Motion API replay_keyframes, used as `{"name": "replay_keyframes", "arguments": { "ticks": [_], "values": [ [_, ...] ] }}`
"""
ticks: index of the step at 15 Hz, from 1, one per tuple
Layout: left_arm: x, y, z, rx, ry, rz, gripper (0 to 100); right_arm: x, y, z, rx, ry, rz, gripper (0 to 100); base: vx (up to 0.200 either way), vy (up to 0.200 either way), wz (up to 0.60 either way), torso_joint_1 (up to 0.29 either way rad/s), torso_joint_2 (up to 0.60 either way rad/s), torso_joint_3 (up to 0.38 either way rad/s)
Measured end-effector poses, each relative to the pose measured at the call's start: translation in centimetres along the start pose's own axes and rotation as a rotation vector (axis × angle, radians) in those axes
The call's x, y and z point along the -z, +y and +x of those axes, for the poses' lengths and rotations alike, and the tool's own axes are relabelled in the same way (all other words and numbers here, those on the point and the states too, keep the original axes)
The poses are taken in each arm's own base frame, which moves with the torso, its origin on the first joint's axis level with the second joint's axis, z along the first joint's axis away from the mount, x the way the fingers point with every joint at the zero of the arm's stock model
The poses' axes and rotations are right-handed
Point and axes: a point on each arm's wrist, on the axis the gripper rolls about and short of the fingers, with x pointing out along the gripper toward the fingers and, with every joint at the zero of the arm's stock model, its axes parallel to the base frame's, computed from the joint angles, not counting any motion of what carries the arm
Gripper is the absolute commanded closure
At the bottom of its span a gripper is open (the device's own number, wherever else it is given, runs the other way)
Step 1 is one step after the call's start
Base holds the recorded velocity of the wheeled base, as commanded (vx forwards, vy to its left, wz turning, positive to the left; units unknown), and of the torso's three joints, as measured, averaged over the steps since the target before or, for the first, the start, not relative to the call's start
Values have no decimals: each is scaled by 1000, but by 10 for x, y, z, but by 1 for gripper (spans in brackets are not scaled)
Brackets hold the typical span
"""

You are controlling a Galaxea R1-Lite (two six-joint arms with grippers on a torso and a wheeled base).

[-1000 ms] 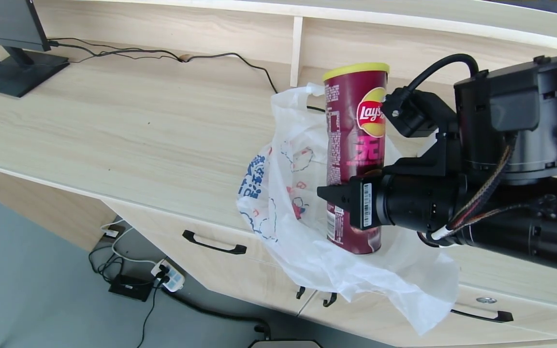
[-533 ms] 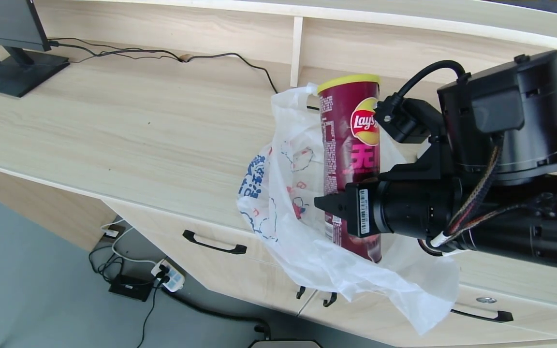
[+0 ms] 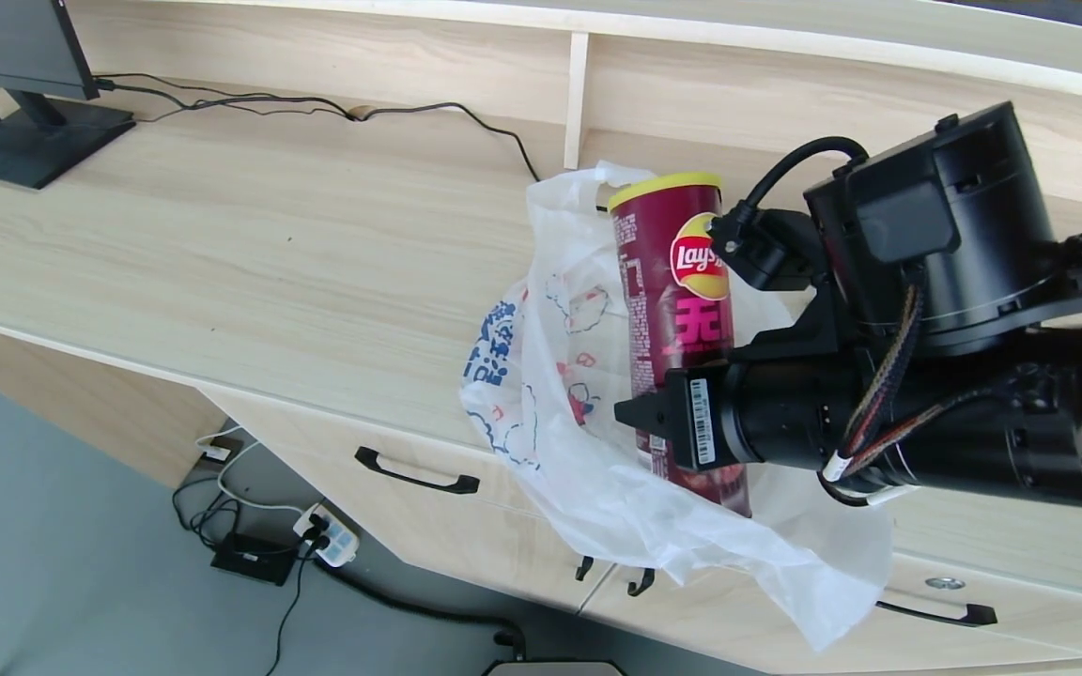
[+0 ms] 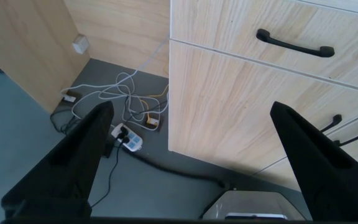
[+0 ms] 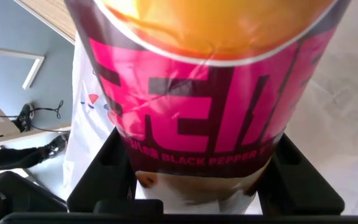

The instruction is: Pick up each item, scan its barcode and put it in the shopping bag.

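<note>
Pale wooden counter [image 3: 222, 253], chips can [image 3: 677, 282] upright in the right pincer's [image 5: 204, 168] grip, base inside the shopping bag [image 3: 550, 376]; left pincer [image 4: 191, 109] wide.

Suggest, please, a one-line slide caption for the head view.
Right gripper holds a chip can upright, its lower end inside the white shopping bag on the wooden counter.

Pale wooden counter [image 3: 269, 263]: monitor [image 3: 24, 84], shopping bag [image 3: 541, 376]

A shop checkout, by the look: a long pale-wood worktop [image 3: 222, 244] with drawers [image 3: 316, 432] below, a monitor [image 3: 6, 42] at the worktop's far left end, a plastic shopping bag [image 3: 541, 376] on the worktop's front edge, cables [image 3: 250, 101] along its back.
</note>
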Motion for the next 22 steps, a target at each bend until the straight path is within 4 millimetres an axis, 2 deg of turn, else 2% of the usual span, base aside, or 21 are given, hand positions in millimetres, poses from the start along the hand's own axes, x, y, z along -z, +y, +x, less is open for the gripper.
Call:
{"name": "replay_keyframes", "arguments": {
  "ticks": [6, 7, 18, 20, 22],
  "values": [
    [0, 0, 0, 0, 0, -1, 0, 6, -3, -2, 9, 22, -4, 100, 0, 0, 0, 0, 0, 0],
    [0, 0, 0, 0, 0, -1, 0, 7, -3, -1, 11, 26, -6, 0, 0, 0, 0, 0, 0, 0],
    [0, 0, 0, 0, 0, -1, 0, 5, -4, -3, 14, 3, -4, 0, 0, 0, 0, 0, 0, 0],
    [0, 0, 0, 0, 0, -1, 0, -2, -3, -9, 50, -49, -5, 0, 0, 0, 0, 0, 0, 0],
    [0, 0, 0, 0, 1, 1, 0, -16, 7, -17, 21, -219, -5, 0, 0, 0, 0, 0, 0, 0]
  ]
}}
